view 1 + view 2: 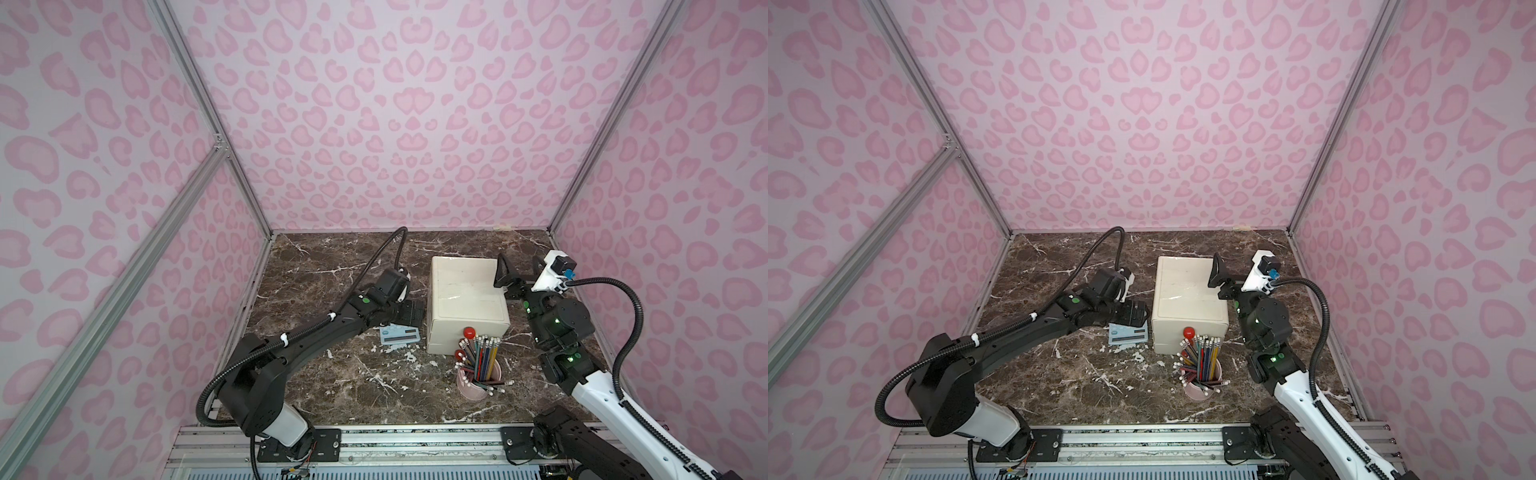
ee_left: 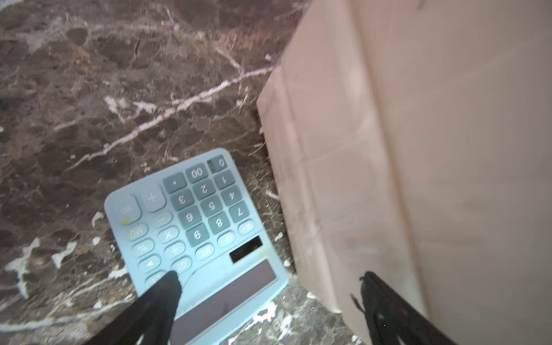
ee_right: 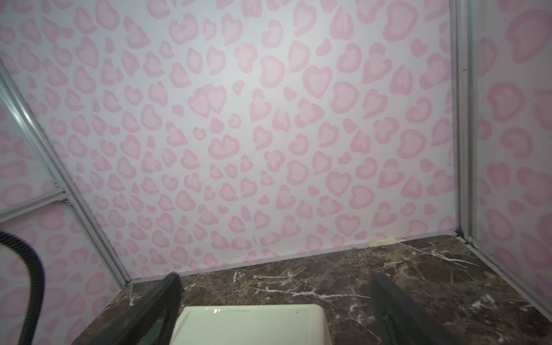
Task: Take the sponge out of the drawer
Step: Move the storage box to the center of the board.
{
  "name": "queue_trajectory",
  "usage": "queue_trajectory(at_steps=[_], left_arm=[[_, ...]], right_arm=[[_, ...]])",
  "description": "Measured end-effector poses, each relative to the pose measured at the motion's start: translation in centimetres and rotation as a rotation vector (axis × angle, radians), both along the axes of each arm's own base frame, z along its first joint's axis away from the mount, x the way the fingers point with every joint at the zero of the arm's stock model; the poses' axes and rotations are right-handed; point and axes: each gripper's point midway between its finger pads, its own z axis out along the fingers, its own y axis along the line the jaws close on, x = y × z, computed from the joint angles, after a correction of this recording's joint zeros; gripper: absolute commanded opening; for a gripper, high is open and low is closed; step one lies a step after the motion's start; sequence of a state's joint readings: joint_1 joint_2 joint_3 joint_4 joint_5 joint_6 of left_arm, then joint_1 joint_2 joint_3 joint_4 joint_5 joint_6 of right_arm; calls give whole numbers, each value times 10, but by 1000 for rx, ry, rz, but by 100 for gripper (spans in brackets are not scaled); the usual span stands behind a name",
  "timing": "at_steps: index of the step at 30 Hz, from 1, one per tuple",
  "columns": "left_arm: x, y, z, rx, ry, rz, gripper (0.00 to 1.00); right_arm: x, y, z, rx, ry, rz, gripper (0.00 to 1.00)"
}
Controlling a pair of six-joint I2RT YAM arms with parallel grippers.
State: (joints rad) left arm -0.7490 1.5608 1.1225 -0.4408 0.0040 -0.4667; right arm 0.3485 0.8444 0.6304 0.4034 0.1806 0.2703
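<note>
1. While both top views are taking in the whole table, each wrist view is catching only a corner of it.
2. Mid-table, the cream box is standing with its drawers looking pushed in. No view is showing the sponge, so where it is lying cannot be told.
3. Only the top views are showing the red knob on the box's front. They are also showing the pencil cup, which is standing just before the box and partly hiding a second knob.
4. Beside the box's left wall, the left claw is hanging spread and empty over the calculator. Its arm is covering much of that spot from above.
5. The left wrist view is filling this in. The calculator's keys are reading clearly, one fingertip is sitting over its display end, and the other finger is lying close along the box. Whether it is touching cannot be told.
6. Above the box's right top edge, the right claw is hanging spread and gripping nothing.
7. In the right wrist view, that claw is framing the box's top between and below its fingers, with the pink wall filling the rest.
</note>
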Motion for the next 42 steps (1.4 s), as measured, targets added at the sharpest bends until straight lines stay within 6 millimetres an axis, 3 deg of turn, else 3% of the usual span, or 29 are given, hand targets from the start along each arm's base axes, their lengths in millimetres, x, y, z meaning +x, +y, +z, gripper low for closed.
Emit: queue_trajectory(at_steps=[5, 12, 19, 22, 26, 28, 31, 34, 37, 42], left_arm=[[-4, 19, -13, 99, -14, 29, 97], [15, 24, -4, 182, -104, 32, 99], [27, 24, -2, 210, -130, 23, 99], [35, 39, 15, 174, -148, 57, 98], [40, 67, 58, 53, -209, 126, 97], [34, 59, 83, -51, -237, 90, 97], [25, 31, 103, -189, -239, -17, 97], [17, 1, 109, -260, -213, -115, 99], [7, -29, 114, -335, -185, -210, 91], [11, -51, 125, -413, -173, -264, 86]], right_arm=[[18, -14, -16, 7, 120, 9, 99], [2, 21, -50, 23, 283, 238, 99], [-16, 24, -84, 44, 444, 272, 99], [-20, 28, -96, 45, 500, 297, 99], [-24, 34, -106, 43, 556, 332, 99], [-25, 38, -110, 45, 574, 357, 99], [-27, 45, -116, 49, 599, 399, 99], [-28, 51, -125, 57, 618, 437, 99], [-30, 60, -135, 87, 635, 484, 99], [-23, 78, -136, 99, 614, 545, 99]])
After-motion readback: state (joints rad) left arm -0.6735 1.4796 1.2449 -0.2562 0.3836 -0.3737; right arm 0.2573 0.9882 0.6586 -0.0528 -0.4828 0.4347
